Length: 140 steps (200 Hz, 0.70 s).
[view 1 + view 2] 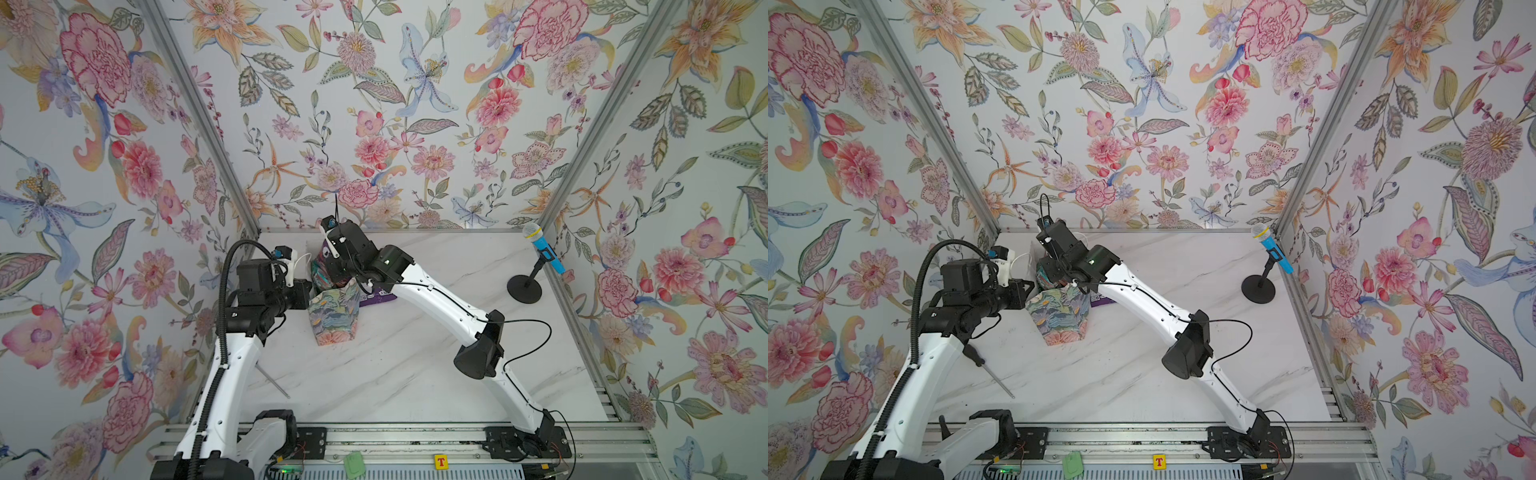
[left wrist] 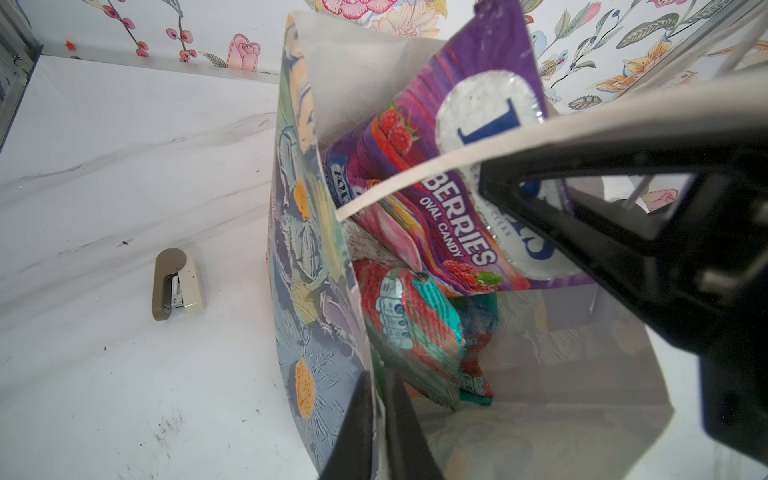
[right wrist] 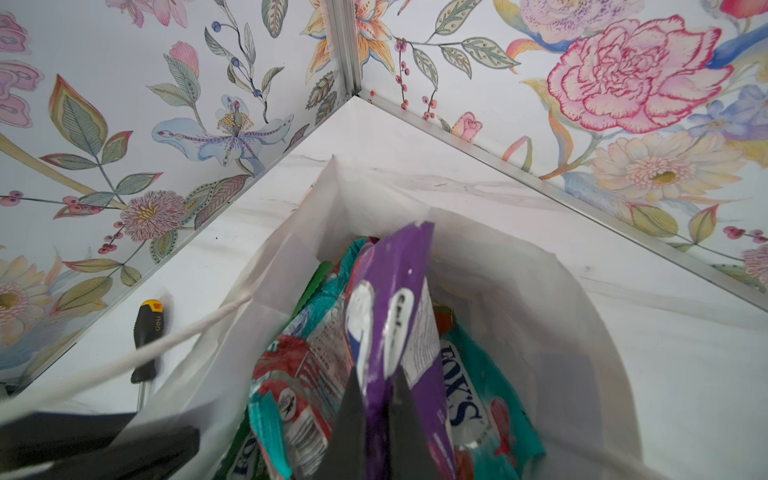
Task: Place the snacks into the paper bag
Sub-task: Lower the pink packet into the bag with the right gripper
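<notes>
Snacks (image 3: 469, 399) lie bagged below the right pincer (image 3: 376, 419), which pinches a purple pouch (image 3: 395, 270). The left pincer (image 2: 376, 424) clamps the paper bag (image 2: 316, 249) wall. A purple packet (image 1: 379, 298) lies outside.

Floral-papered walls (image 1: 374, 124) enclose a white marble-patterned counter (image 1: 415, 374), evenly lit, with aluminium corner rails (image 1: 199, 116).

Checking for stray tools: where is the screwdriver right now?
In a top view the screwdriver lies flat on the left of the table, handle by the left arm, nearer the robot's base than the paper bag and apart from it.
</notes>
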Available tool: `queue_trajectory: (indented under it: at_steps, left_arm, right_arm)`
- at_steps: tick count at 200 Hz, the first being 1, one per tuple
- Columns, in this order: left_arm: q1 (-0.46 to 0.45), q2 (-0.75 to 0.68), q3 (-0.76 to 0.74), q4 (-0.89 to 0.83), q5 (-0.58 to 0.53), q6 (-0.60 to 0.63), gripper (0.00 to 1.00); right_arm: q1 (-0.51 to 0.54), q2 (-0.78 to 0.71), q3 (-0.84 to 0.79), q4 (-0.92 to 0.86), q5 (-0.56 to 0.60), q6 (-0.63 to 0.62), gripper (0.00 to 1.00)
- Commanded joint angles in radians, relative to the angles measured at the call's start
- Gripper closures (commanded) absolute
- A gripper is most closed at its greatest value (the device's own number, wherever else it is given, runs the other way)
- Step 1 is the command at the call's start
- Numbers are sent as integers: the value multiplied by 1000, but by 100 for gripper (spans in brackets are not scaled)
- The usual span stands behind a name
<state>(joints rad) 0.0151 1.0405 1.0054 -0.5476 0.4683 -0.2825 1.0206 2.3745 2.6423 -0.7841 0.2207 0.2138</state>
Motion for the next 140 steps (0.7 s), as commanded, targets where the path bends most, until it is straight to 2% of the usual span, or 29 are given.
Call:
queue_trajectory:
  at_steps: [1, 39, 77, 90, 114, 140]
  left_arm:
    - [9, -4, -26, -17, 26, -13, 91]
    - [10, -1, -27, -17, 26, -11, 91]
    - [9, -1, -27, -18, 24, -7, 91]
    - [9, -1, -28, -20, 21, -6, 91]
    - [9, 0, -31, -20, 20, -4, 91]
    - [9, -2, -31, -21, 17, 0, 91]
  right_arm:
    - [-2, 33, -7, 11, -16, 15, 100]
    - [-3, 51, -9, -6, -70, 26, 98]
    - [-11, 32, -18, -18, -150, 53, 61]
    - [-13, 10, -14, -17, -164, 55, 53]
    - [-14, -51, 0, -12, -173, 54, 49]
    - [-12, -133, -9, -11, -133, 33, 49]
